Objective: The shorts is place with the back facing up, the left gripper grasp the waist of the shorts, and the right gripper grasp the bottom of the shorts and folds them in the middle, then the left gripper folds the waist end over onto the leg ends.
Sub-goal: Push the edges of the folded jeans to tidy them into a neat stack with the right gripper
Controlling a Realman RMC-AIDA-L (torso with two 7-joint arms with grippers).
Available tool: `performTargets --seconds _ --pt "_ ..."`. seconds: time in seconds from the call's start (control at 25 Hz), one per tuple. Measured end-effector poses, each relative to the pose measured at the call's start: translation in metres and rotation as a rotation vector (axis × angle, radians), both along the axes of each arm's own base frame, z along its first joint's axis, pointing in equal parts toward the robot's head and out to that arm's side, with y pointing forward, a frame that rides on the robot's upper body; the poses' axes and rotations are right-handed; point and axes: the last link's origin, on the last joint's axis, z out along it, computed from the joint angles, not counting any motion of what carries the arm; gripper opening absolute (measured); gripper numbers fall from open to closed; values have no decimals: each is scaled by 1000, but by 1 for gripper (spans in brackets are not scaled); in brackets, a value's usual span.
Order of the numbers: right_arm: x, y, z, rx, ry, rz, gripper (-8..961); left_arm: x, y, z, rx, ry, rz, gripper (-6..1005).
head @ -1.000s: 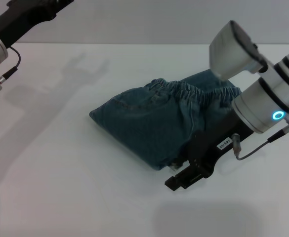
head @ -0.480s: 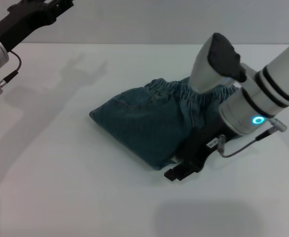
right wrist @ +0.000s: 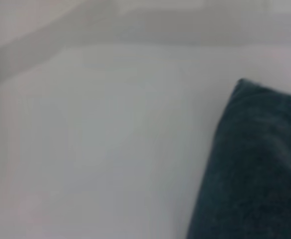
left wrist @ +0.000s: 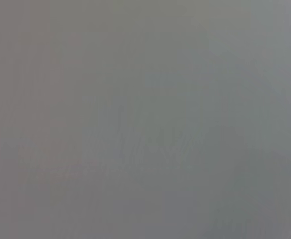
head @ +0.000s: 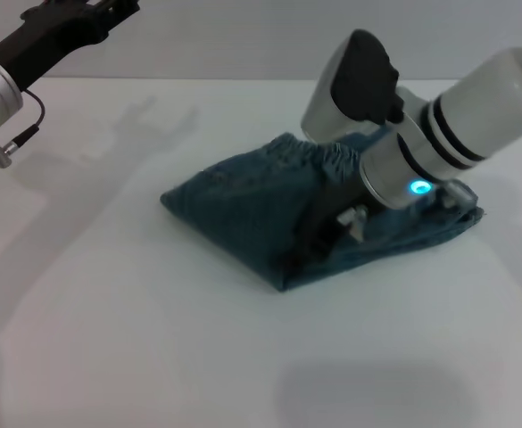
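Note:
The blue denim shorts [head: 234, 201] lie folded in a heap at the middle of the white table [head: 136, 339], with the gathered waistband [head: 301, 150] on the far side. My right arm reaches across them from the right. Its dark right gripper [head: 296, 259] lies low over the near edge of the cloth. The right wrist view shows one dark corner of the shorts [right wrist: 257, 164] against the table. My left gripper [head: 109, 11] is raised at the far left, well away from the shorts. The left wrist view shows only plain grey.
The left arm casts a shadow [head: 149, 120] on the table behind and left of the shorts. The table runs bare to the left and front. A folded edge of the shorts [head: 461, 218] sticks out to the right under the right arm.
My right arm has swung left and back, bringing its gripper from the table in front of the shorts onto their near edge. The left arm has barely moved.

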Motion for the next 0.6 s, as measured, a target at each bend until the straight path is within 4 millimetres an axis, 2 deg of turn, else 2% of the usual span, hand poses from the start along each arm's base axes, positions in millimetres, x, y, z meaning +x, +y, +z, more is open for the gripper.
performTargets --seconds 0.2,0.6 --pt "-1 25 -4 150 8 19 510 0 0 -1 4 11 -5 843" --pt "-10 39 -9 244 7 82 511 -3 1 -4 2 25 -1 842"
